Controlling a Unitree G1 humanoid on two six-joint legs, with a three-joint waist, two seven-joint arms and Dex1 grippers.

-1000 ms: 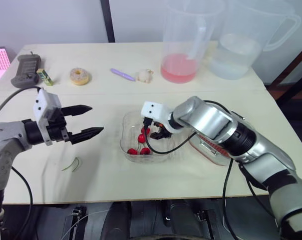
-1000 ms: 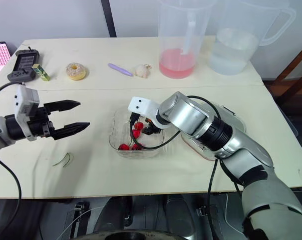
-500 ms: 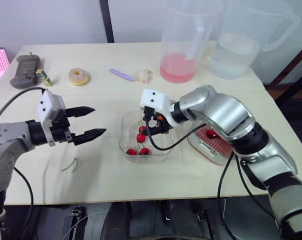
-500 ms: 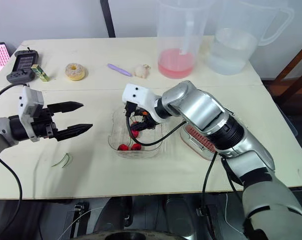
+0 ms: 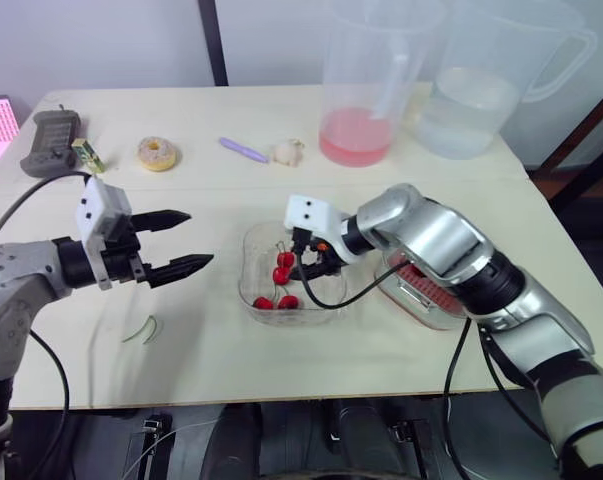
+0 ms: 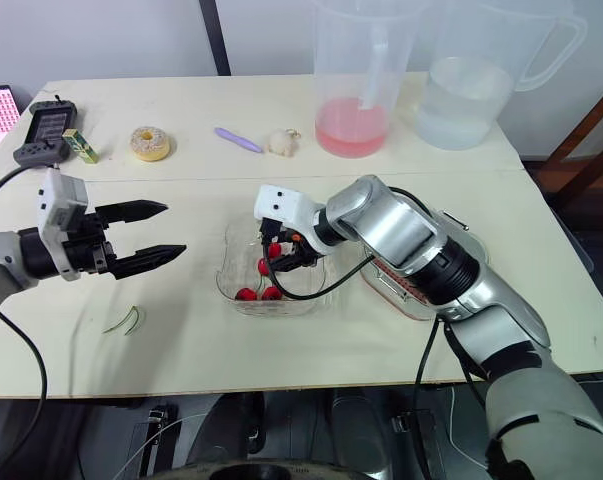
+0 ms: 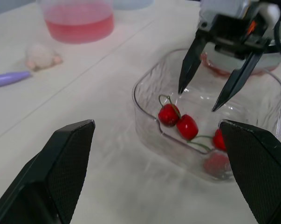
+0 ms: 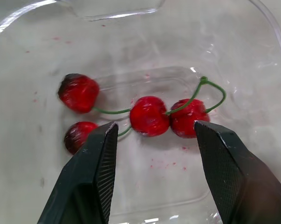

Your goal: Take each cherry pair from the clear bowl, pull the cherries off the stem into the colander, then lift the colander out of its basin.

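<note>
Down in the clear ribbed plastic bowl [image 5: 251,268], four red cherries on green stems [image 8: 149,115] lie on the bottom as two pairs side by side. Just over them hangs the right claw [image 8: 155,124], black fingers spread wide, gripping nothing. Right beside the bowl, the red colander [image 5: 418,283] sits in its pale basin [image 5: 429,320]. Well off to the left, the left claw [image 5: 197,238] hovers over the pale wooden table [image 5: 281,360], also wide open and empty.

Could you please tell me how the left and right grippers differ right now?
The left gripper hovers over bare table beside the clear plastic bowl; the right gripper is above that bowl's red cherries. The left gripper's fingers lie roughly level, the right gripper's point downward. Both are open and empty.
</note>
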